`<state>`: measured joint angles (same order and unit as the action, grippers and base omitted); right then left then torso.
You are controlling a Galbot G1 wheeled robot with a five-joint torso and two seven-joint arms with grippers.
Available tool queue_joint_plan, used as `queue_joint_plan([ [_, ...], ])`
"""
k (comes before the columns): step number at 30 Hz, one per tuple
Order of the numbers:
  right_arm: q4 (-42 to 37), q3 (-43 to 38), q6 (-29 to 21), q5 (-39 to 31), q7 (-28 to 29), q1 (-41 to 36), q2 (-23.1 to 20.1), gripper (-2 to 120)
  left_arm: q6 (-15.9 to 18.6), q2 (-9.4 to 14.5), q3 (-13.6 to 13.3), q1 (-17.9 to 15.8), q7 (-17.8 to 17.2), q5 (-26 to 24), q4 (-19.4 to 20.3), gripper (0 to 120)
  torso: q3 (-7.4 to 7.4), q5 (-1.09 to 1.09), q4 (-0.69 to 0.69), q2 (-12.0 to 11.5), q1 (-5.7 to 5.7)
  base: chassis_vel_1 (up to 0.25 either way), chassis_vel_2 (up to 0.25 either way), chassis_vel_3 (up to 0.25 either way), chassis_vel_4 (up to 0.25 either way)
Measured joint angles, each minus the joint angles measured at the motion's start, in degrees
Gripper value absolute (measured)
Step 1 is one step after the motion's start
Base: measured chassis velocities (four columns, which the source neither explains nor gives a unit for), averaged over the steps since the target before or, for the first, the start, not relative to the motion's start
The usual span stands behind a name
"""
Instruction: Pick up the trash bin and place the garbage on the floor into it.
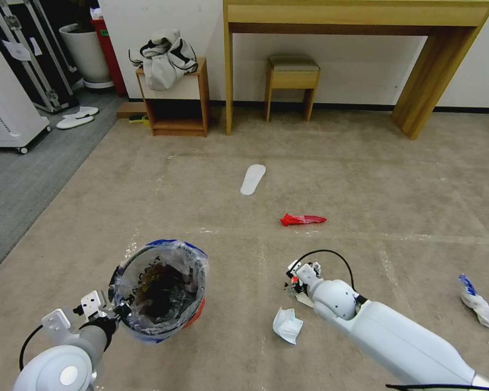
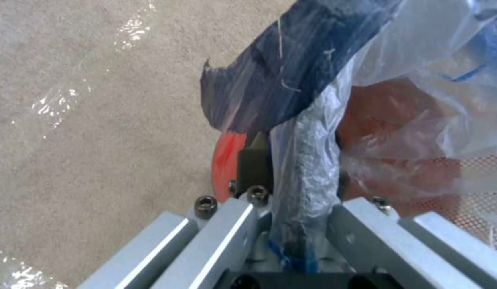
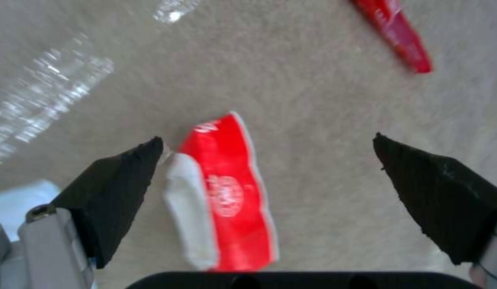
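Observation:
The trash bin (image 1: 160,290) sits at the lower left of the head view, its clear blue-edged bag over a black rim and dark litter inside. My left gripper (image 1: 120,310) is shut on its near rim; the left wrist view shows the bag and rim (image 2: 302,160) pinched between the fingers (image 2: 254,160). My right gripper (image 1: 295,281) hangs low over the floor (image 1: 364,179), open. A red-white carton (image 3: 227,192) lies flat between its fingers (image 3: 120,188), closer to one of them. Other garbage: a red wrapper (image 1: 302,219) (image 3: 398,32) farther out and crumpled white paper (image 1: 287,325) beside the right arm.
A white-and-blue crumpled piece (image 1: 478,301) lies at the far right. A white insole (image 1: 252,179) rests mid-carpet. At the back stand a wooden desk (image 1: 358,16), a stool (image 1: 292,76) and a small cabinet (image 1: 174,103). Grey flooring (image 1: 22,179) runs along the left.

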<state>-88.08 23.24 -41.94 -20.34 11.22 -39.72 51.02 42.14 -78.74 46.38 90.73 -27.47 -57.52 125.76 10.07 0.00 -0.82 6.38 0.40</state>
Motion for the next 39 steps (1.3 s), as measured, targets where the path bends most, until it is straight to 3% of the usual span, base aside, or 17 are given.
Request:
queue_joint_plan([
  [1,0.35,-0.47,-0.06,4.78,-3.32,0.05,-0.33,100,0.0,-0.1,0.0,0.09,0.07,0.15,0.0,0,0.0,0.0,0.0,0.0,0.0,0.0,0.0,0.0,0.0],
  [2,0.35,-0.47,-0.06,4.78,-3.32,0.05,-0.33,100,0.0,-0.1,0.0,0.09,0.07,0.15,0.0,0,0.0,0.0,0.0,0.0,0.0,0.0,0.0,0.0,0.0],
  [4,0.06,-1.31,-0.09,9.13,-8.66,0.01,-1.22,100,0.0,-0.13,-0.01,0.2,0.12,0.32,0.0,0,0.0,0.0,0.0,0.0,0.0,0.0,0.0,0.0,0.0],
  [5,-0.37,-2.12,-0.09,12.6,-14.54,-0.14,-2.07,100,0.0,-0.14,-0.03,0.21,0.18,0.41,-0.03,0,-0.01,0.0,0.0,0.0,0.0,0.0,0.0,0.0,0.0],
  [6,-0.37,-2.12,-0.09,12.6,-14.54,-0.14,-2.07,100,0.0,-0.14,-0.03,0.21,0.18,0.41,-0.03,0,-0.01,0.0,0.0,0.0,0.0,0.0,0.0,0.0,0.0],
  [7,-0.38,-2.86,-0.11,15.99,-20.59,-0.2,-2.88,100,0.0,-0.18,-0.07,0.2,0.19,0.53,-0.06,0,-0.01,0.0,-0.01,0.0,0.0,0.0,0.0,0.0,0.0],
  [8,-0.38,-2.86,-0.11,15.99,-20.59,-0.2,-2.88,100,0.0,-0.18,-0.07,0.2,0.19,0.53,-0.06,0,-0.01,0.0,-0.01,0.0,0.0,0.0,0.0,0.0,0.0],
  [10,-0.06,-3.81,-0.12,19.88,-27.12,-0.25,-3.56,100,0.0,-0.37,-0.26,0.2,0.2,0.8,-0.06,0,-0.01,0.0,0.0,0.0,0.0,0.0,0.0,0.0,0.0],
  [17,1.5,-4.42,-0.14,27.95,-33.98,0.04,-3.49,100,0.0,-0.97,-0.43,0.48,0.44,1.69,-0.1,0,-0.01,0.0,0.0,0.0,0.0,0.0,0.0,0.0,0.0],
  [27,3.85,-4.09,-0.17,30.77,-33.24,-2.11,-2.58,100,-0.15,-1.55,-0.15,1.12,0.75,2.53,-0.01,0,-0.01,0.0,0.0,0.0,0.0,0.0,0.0,0.0,0.0],
  [39,7.08,-5.11,-0.26,23.76,-26.33,-5.72,-0.01,100,-0.34,-1.91,-0.16,1.69,0.99,3.08,0.47,0,-0.01,-0.01,0.0,0.0,0.0,0.0,0.0,0.0,0.0],
])
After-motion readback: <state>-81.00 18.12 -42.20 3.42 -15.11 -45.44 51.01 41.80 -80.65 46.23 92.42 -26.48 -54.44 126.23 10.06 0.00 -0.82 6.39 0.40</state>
